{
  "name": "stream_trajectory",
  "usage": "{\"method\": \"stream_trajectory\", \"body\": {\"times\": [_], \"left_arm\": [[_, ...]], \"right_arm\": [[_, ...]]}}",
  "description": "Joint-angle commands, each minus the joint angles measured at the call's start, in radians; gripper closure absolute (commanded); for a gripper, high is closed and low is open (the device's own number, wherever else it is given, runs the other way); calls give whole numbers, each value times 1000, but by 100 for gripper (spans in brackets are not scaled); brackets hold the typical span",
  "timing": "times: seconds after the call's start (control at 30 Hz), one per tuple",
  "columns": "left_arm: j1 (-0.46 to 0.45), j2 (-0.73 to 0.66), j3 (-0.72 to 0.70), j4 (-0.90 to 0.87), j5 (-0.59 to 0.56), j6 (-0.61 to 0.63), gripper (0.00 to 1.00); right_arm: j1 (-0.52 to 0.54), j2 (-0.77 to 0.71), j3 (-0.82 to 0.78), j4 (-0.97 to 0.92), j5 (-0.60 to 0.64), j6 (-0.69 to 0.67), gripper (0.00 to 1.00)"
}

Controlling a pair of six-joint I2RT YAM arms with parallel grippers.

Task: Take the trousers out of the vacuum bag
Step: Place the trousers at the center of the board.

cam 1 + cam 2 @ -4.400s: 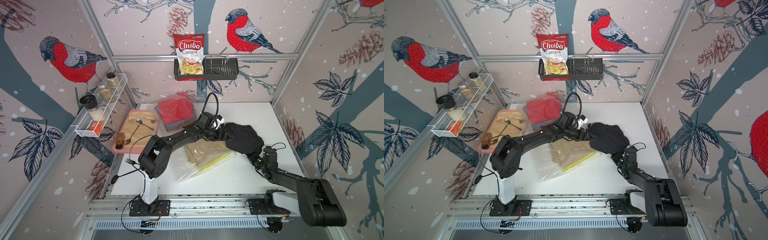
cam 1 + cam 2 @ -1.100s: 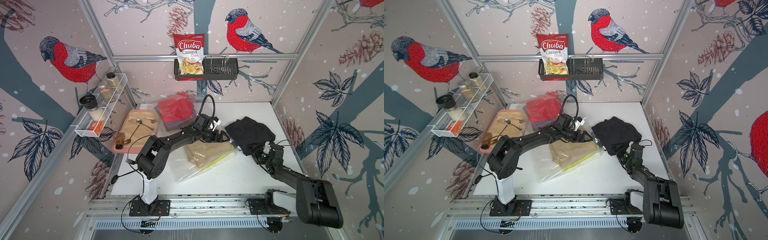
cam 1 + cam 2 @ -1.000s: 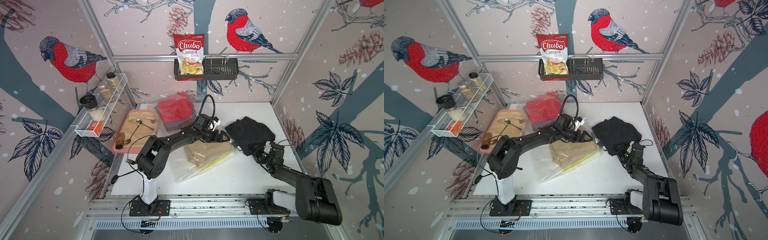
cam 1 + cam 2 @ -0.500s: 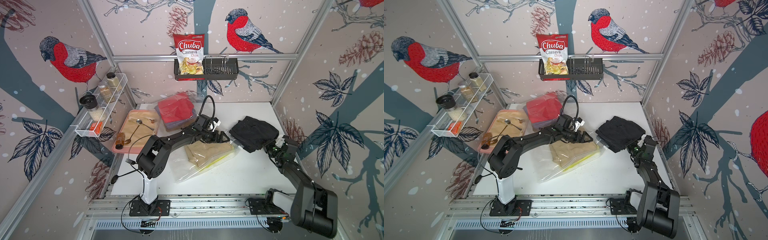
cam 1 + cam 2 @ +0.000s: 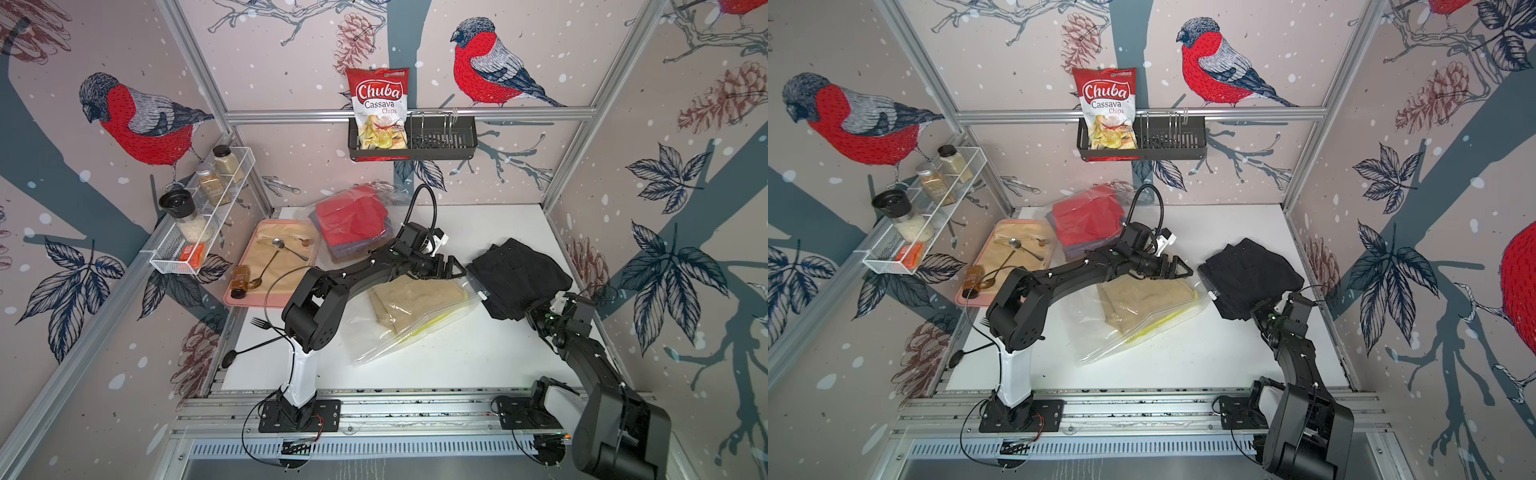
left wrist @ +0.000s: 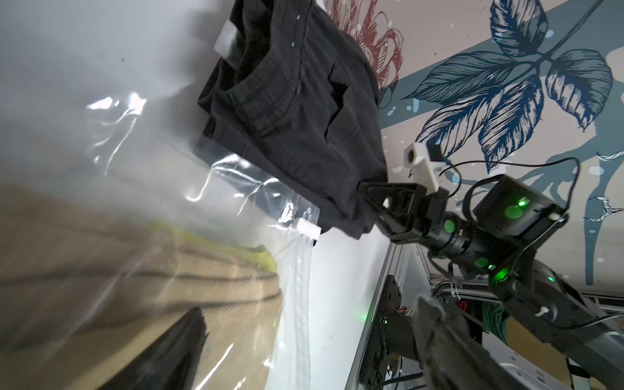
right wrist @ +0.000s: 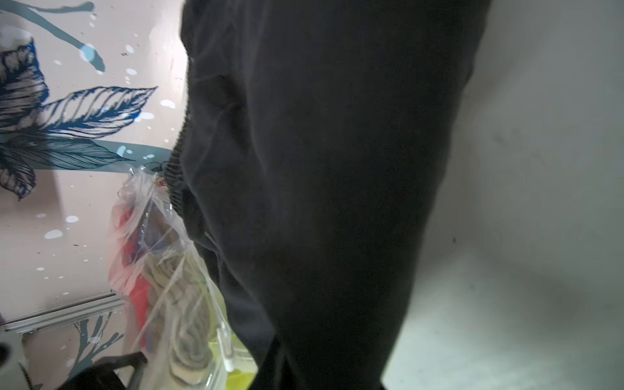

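black cloth on the white table [image 5: 457, 361]: the black trousers [image 5: 519, 272] lie in a folded heap at the right, close to the right wall. they are fully out of the vacuum bag [image 5: 374, 345] and just beside its mouth. so one pair is out, and this looks like the put-down of that pair.

the right gripper [image 6: 371, 197] sits at the near corner of the heap, tips right against the hem. whether it is pinching the cloth or clear of it, i cannot tell from any view. in the middle, the left gripper [image 5: 455, 268] hovers at the far edge of the bag's open end, jaws spread wide and empty.

inside the bag, the tan trousers [image 5: 415, 297] are on top, with a strip of yellow trousers [image 5: 434, 322] peeking out beneath on the near side. far left, a second clear bag [image 5: 388, 194] holds the red trousers [image 5: 351, 216], with something purplish under them.

next move, as i read it: the right arm lets the black pair go if it hasn't, backs off, and swings left to the bag's mouth for the tan pair. that plastic looks slick and light. the left gripper will want to pin or lift the film, or the whole bag slides along with the cloth.
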Motion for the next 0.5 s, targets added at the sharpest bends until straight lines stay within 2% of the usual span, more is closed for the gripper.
{"method": "stream_trajectory", "body": {"times": [0.0,0.07,0.17,0.27,0.47], "left_arm": [[-17,42,94,-28,22,6,2],[-32,84,161,-33,24,-5,2],[-56,132,227,-7,29,-33,2],[-77,163,259,77,39,-82,3],[-124,261,354,227,54,-180,5]], "right_arm": [[7,-54,-17,-26,-15,-6,53],[7,-104,-8,-51,9,-4,35],[5,-155,19,-95,82,-22,19],[-1,-175,56,-147,177,-54,12],[-41,-137,141,-132,259,-67,4]]}}
